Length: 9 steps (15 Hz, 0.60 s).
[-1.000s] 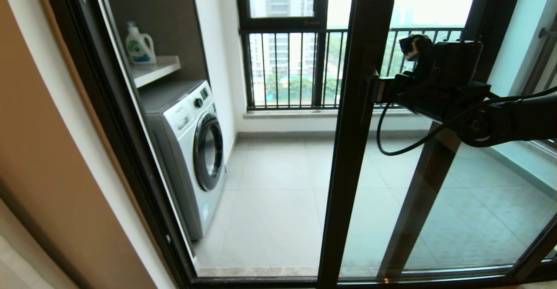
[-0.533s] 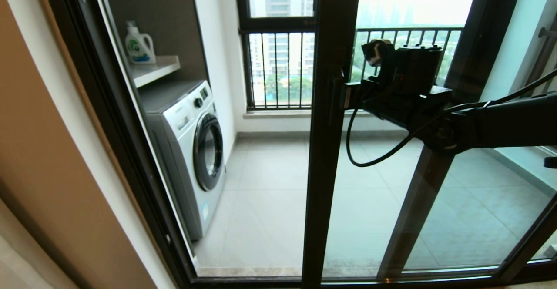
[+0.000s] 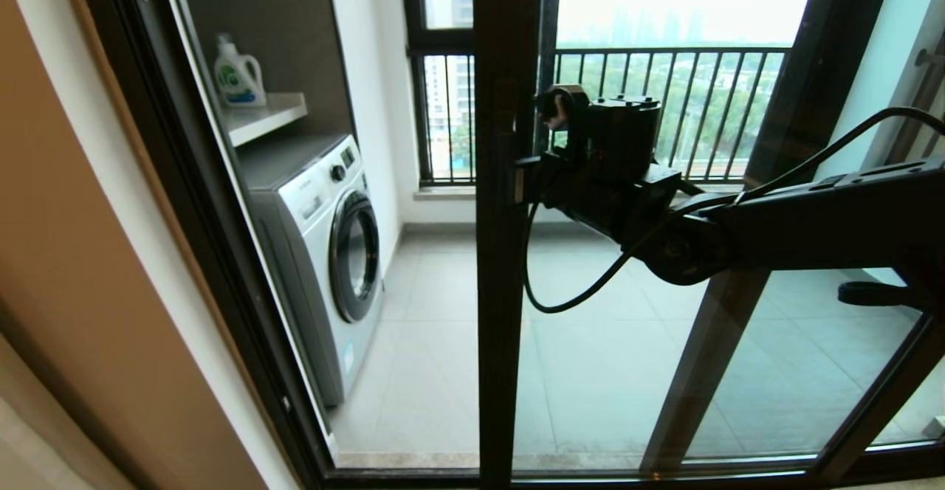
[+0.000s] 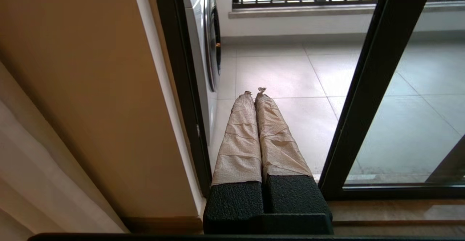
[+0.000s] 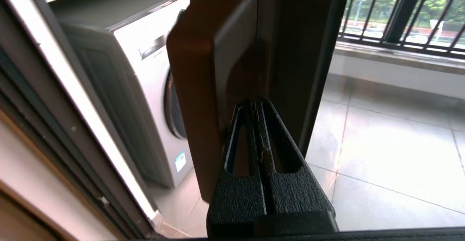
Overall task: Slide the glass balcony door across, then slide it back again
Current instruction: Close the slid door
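Right gripper [image 5: 256, 105], fingers closed together, seemingly presses the door [image 3: 506, 268] handle mid-slide; next, push leftward to the frame.

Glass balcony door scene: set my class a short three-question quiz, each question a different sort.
1. True or false: the right pincer is shut, tips against the glass balcony door upright.
2. What stands left of the door opening? A washing machine B bicycle C chair
3. Fill in: the detergent bottle stands on a ____.

Key: 1 true; 2 A; 3 shelf.
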Tool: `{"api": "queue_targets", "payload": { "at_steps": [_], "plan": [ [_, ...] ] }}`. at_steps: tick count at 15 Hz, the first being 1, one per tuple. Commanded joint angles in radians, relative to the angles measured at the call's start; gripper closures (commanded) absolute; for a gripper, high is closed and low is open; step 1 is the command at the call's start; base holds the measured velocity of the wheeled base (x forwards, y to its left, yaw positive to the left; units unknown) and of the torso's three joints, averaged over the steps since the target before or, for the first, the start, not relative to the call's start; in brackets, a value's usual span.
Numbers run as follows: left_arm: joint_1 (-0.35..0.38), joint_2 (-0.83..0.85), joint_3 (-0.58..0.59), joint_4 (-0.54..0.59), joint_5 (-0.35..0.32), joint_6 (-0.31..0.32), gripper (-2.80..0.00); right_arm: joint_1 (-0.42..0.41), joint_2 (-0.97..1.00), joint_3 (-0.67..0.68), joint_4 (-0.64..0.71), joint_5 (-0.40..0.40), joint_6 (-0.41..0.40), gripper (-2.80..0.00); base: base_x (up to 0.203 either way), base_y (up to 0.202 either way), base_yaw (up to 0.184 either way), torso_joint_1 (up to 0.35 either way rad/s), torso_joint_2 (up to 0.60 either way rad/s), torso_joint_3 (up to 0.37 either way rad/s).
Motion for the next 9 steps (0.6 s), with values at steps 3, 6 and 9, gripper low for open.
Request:
{"api": "queue_targets", "payload": {
  "at_steps": [3, 6, 9],
  "plan": [
    [0.000, 0.001, 0.000, -0.001, 0.000, 0.000, 0.00, -0.008, -0.024, 0.011, -0.004, -0.026, 0.004, 0.00, 0.000, 0.000, 0.000, 0.000, 0.00, 0.000],
    [0.000, 0.001, 0.000, 0.001, 0.000, 0.000, 0.00, -0.034, -0.079, 0.069, -0.004, -0.026, 0.003, 0.00, 0.000, 0.000, 0.000, 0.000, 0.00, 0.000],
    [0.000, 0.001, 0.000, 0.001, 0.000, 0.000, 0.00, -0.060, -0.223, 0.204, -0.004, -0.021, 0.002, 0.00, 0.000, 0.000, 0.000, 0.000, 0.00, 0.000]
  ]
}}
